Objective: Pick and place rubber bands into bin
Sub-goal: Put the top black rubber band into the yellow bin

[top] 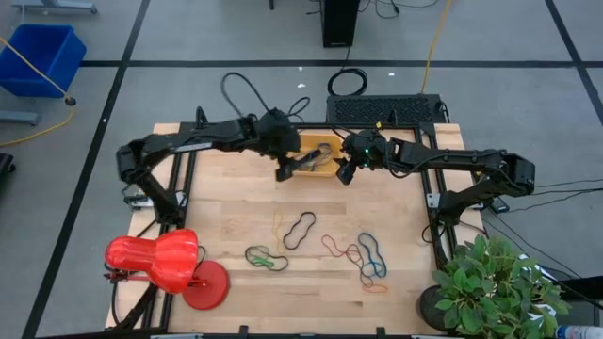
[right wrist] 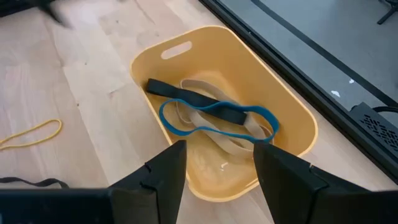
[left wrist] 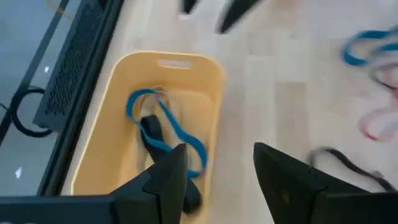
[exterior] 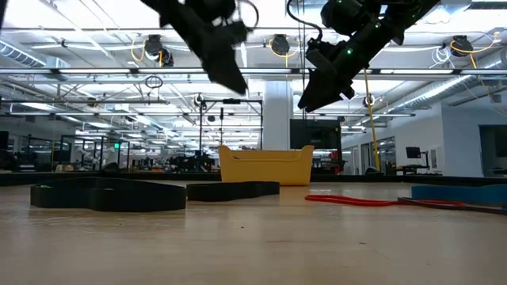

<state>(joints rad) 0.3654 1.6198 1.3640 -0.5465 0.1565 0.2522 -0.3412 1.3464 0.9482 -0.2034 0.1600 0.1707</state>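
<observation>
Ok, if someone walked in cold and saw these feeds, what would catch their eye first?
Probably both hands, left hand and right hand, hanging open right over the yellow bin at the table's far edge, with blue, black and tan bands already inside. Then the big red lamp at the near left corner, and loose bands strewn along the near side.

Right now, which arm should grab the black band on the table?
Probably left. Left gripper hangs, fingers open and empty, at the bin's left edge, nearer the black band. Right gripper sits further right.
</observation>
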